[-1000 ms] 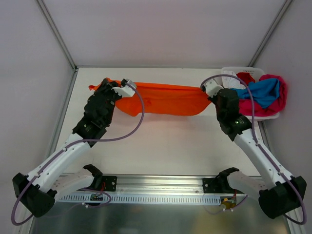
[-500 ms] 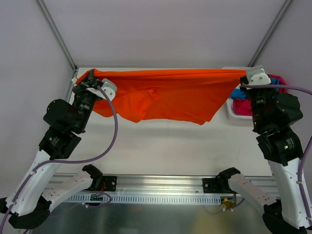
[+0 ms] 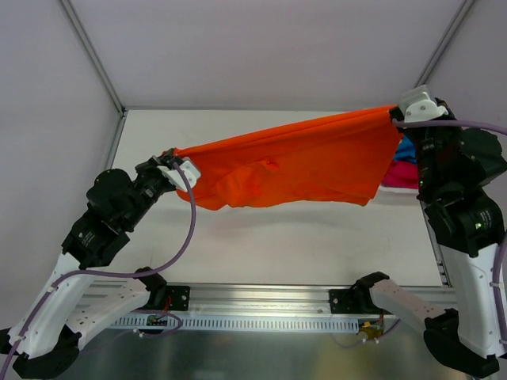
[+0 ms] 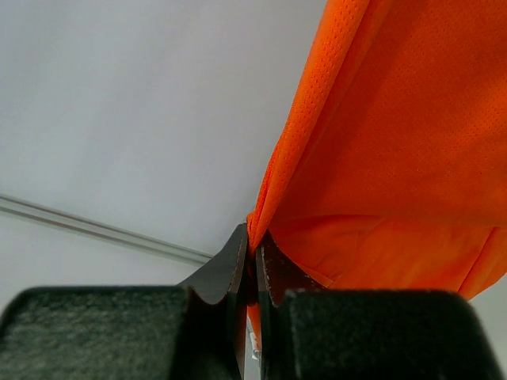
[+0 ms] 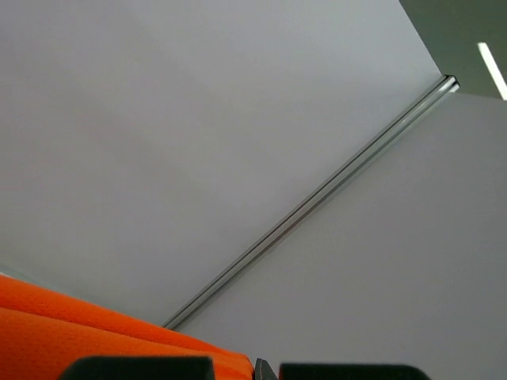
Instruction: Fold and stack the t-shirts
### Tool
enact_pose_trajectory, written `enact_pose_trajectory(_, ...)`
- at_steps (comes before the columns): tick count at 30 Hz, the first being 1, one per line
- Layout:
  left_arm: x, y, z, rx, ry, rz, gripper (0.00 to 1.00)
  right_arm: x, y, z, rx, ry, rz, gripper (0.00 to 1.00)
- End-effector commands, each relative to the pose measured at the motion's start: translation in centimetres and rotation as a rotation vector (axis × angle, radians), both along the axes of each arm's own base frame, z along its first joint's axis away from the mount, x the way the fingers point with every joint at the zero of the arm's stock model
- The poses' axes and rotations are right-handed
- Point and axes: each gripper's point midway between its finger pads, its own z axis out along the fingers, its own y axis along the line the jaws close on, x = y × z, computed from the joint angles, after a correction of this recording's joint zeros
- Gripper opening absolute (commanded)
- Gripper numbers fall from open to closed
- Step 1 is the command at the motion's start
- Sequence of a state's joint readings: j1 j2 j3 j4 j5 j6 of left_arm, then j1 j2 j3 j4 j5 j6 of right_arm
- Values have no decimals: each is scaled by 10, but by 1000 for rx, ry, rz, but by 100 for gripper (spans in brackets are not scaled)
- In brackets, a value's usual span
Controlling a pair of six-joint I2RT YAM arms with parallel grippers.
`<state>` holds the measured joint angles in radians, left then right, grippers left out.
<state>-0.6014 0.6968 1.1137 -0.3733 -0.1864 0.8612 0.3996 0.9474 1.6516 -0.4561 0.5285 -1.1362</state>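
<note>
Stretching through the air above the bench [image 3: 277, 237], the orange t-shirt [image 3: 317, 162] hangs as a wide sheet held by two points of its upper edge, with its long axis running slantwise from near the middle of the left edge up toward the far right corner. The left end sits lower and nearer, the right end higher and farther back, and the slack cloth droops below the taut edge over the middle of the bench, with a loose fold sagging nearer the left end. The left jaws are pressed fully together on a pinch of the orange cloth, which fans out up and to the right in the left wrist view. The right jaws are also closed tight on the opposite end of the shirt, though only their tips and a strip of orange show at the bottom of the right wrist view. A blue t-shirt [image 3: 406, 149] and a magenta-pink t-shirt [image 3: 402, 172] lie bunched at the right edge, largely hidden behind the right arm [image 3: 459, 182]. Half a second earlier the upper edge ran level along the far edge, corner to corner; since then the left end has dropped and come nearer, tilting the shirt, while the right end has stayed high.
</note>
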Motion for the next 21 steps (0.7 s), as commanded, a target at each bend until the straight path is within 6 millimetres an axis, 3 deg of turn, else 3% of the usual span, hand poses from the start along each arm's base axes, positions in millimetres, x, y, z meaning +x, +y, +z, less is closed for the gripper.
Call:
enact_pose_trajectory(1, -7, 40, -8, 3, 20, 172, 0, -36, -53, 49, -14, -142, -276, 0)
enact_pose_trajectory(4, -7, 39, -16, 4, 34, 168, 0, -31, -48, 42, -38, -90, -247, 0)
enact_pose_trajectory(10, -13, 38, -18, -16, 41, 146, 0, -45, -46, 35, 8, -51, -190, 0)
enact_pose_trajectory(13, -19, 38, -7, -55, 21, 128, 0, -49, -47, 31, 20, -54, -184, 1)
enact_pose_trajectory(15, -25, 38, 9, -98, 2, 107, 0, -54, -48, 31, 29, -56, -172, 0)
enact_pose_trajectory(16, -31, 38, 26, -142, -17, 95, 0, -60, -47, 37, 58, -78, -147, 0)
enact_pose_trajectory(18, -38, 29, 31, -169, 25, 35, 0, -68, -47, 42, 92, -90, -125, 0)
enact_pose_trajectory(19, -47, 28, 46, -225, 26, 12, 0, -74, -44, 44, 126, -92, -89, 0)
enact_pose_trajectory(21, -54, 16, 35, -232, 119, -53, 0, -79, -44, 36, 146, -63, -77, 0)
